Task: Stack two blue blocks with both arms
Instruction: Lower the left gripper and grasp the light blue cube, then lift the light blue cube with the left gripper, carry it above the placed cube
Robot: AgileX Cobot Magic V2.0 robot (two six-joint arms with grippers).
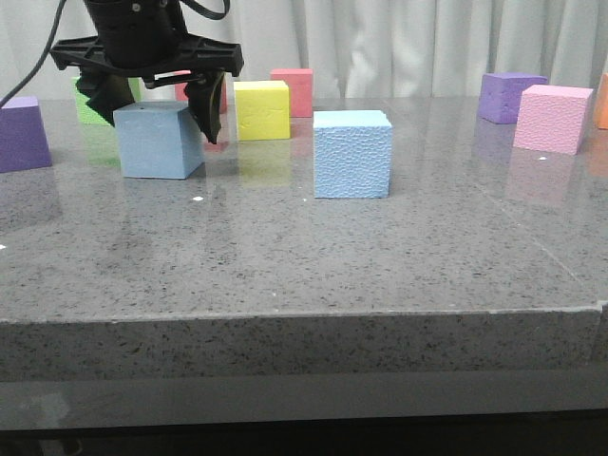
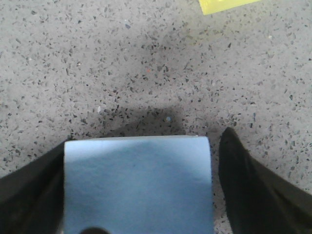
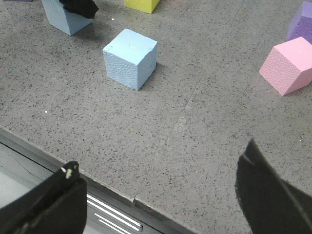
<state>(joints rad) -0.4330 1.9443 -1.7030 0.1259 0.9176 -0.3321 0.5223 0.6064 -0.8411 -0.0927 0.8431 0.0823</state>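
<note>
The smooth blue block [image 1: 159, 142] stands on the table at the back left. My left gripper [image 1: 154, 122] is down around it with one finger on each side. In the left wrist view the block [image 2: 136, 185] fills the space between the fingers. One finger [image 2: 29, 190] lies against it and the other finger [image 2: 248, 185] stands off by a thin gap, so the gripper [image 2: 146, 141] is open. The pebbled blue block [image 1: 351, 154] stands alone near the table's middle; it also shows in the right wrist view [image 3: 130, 58]. My right gripper [image 3: 161, 158] is open and empty above the table's front edge.
Behind the left gripper stand a yellow cube [image 1: 261, 109], a red cube [image 1: 294, 90] and a green cube [image 1: 93, 103]. A purple cube [image 1: 21, 133] is at the far left. A purple cube [image 1: 511, 95] and a pink cube [image 1: 551, 118] are at the back right.
</note>
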